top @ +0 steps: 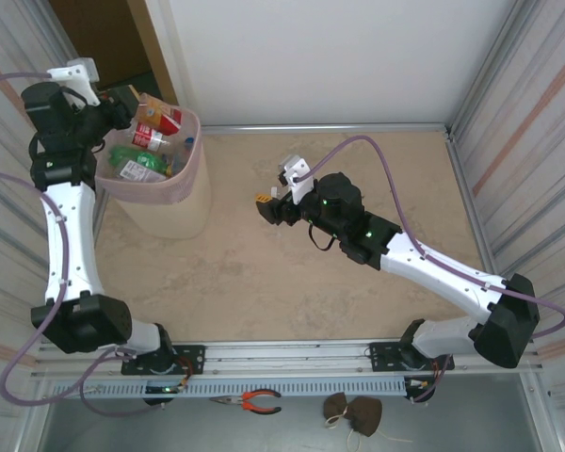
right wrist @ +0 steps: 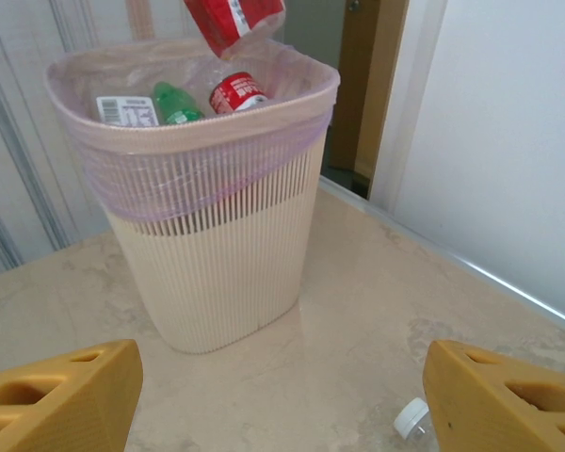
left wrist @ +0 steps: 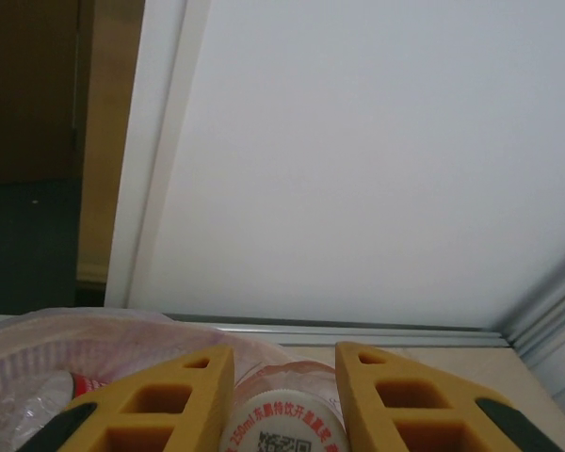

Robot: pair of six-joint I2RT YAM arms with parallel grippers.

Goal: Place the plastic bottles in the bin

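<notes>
1. The left hand [top: 122,106] is squeezed tight on a bottle with a red label [top: 158,119].
2. That bottle hangs over the open top of the bin [top: 186,202], near its far side. The bin is right below it. I think that if the hand just lets go, the bottle will fall in.
3. Seen from above, the bottle sticks out from the left hand toward the middle of the bin. It looks a bit tilted. As far as I can tell, it does not touch the rim.
4. Other bottles [top: 139,168] lie inside the bin. One is green and one has a red label.
5. The right hand [top: 266,209] is high over the middle of the counter [top: 377,179], well apart from the bin. Its fingers are spread wide and it holds nothing.
6. In the right wrist view, a white cap [right wrist: 412,417] peeks in at the bottom, between the fingers and closer to the right one. It looks like the top of one more bottle lying on the counter. The rest is cut off, so I cannot tell which way that bottle lies.
7. The left arm is the one at the bin. The right arm is the one next to the white cap.
</notes>
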